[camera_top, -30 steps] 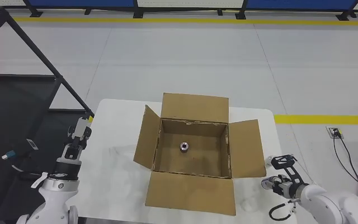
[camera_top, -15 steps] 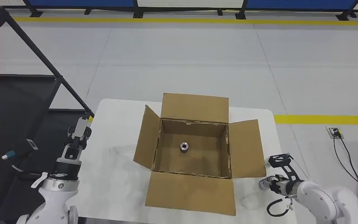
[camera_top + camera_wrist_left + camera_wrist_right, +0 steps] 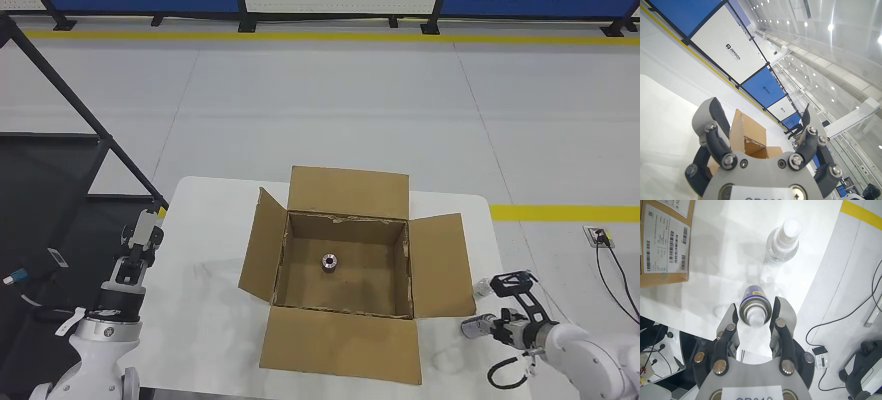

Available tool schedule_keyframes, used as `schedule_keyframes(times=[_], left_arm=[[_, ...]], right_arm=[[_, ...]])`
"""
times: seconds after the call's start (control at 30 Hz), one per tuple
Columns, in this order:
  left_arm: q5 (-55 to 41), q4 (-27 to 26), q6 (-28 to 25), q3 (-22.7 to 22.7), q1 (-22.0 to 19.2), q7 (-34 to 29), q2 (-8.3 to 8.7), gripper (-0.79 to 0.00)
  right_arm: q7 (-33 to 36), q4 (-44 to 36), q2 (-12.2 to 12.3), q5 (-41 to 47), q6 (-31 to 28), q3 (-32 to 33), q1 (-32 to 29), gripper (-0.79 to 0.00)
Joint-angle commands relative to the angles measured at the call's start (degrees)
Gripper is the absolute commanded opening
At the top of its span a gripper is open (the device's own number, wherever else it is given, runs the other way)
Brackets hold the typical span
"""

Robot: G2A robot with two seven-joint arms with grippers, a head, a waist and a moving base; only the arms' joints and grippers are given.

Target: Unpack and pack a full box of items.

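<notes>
An open cardboard box (image 3: 340,345) sits mid-table, with one small metal round item (image 3: 329,263) on its floor. At the table's right front corner, a purple spray can (image 3: 754,296) stands upright on the white top. My right gripper (image 3: 755,302) straddles the can from above, open, with a thin gap showing beside one finger (image 3: 734,313). In the top view that gripper (image 3: 485,322) is just right of the box's right flap. My left gripper (image 3: 762,103) is open and holds nothing. It points upward off the table's left side (image 3: 146,232), with the box (image 3: 753,130) beyond it.
A clear spray bottle (image 3: 782,247) with a white cap stands on the table just beyond the can, near the right edge. The box's right flap (image 3: 664,237) with labels lies close by. A black frame (image 3: 90,130) stands left of the table.
My right gripper shifted slightly toward the box flap, staying over the can at the right front corner. The left arm has not moved.
</notes>
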Motion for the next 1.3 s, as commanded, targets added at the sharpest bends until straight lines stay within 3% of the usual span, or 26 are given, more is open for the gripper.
schedule_keyframes(times=[0.0,0.33,0.4,0.43,0.57,0.7,0.83,0.93,1.07,1.27], left_arm=[[0.0,0.0,0.0,0.0,0.0,0.0,0.0,0.0],[0.0,0.0,0.0,0.0,0.0,0.0,0.0,0.0],[0.0,0.0,0.0,0.0,0.0,0.0,0.0,0.0],[0.0,0.0,0.0,0.0,0.0,0.0,0.0,0.0],[0.0,0.0,0.0,0.0,0.0,0.0,0.0,0.0],[-0.05,0.02,0.01,0.01,0.05,0.07,0.0,0.0],[-0.77,0.08,-0.21,-0.59,0.77,1.12,0.1,0.0],[-1.24,0.35,0.07,-1.62,1.4,2.07,0.19,0.0],[-2.07,0.75,0.25,-3.07,2.58,3.19,0.29,0.0],[-2.84,0.74,0.02,-4.18,3.41,3.64,0.38,0.0]], right_arm=[[0.47,-0.28,0.09,0.01,-0.14,-0.06,0.13,-0.413],[-0.01,0.03,0.38,-0.23,1.03,-0.8,2.42,-0.388],[-1.51,-3.35,0.48,0.59,1.72,1.42,1.67,-0.068],[-2.26,-5.63,0.53,1.16,1.95,2.86,0.99,0.0],[-4.11,-18.5,0.63,1.29,4.07,7.48,-1.34,0.0],[-6.3,-26.4,0.8,2.82,1.27,6.81,-0.17,0.0],[-4.36,-26.4,1.25,2.41,-3.2,-1.69,7.94,0.0],[-0.26,-24.5,1.11,1.24,-2.58,-11.74,15.59,0.0],[1.3,-11.6,-0.6,2.65,-2.09,-28.13,29.97,0.0],[-0.51,9.64,-5.87,7.02,0.9,-48.11,48.46,0.0]])
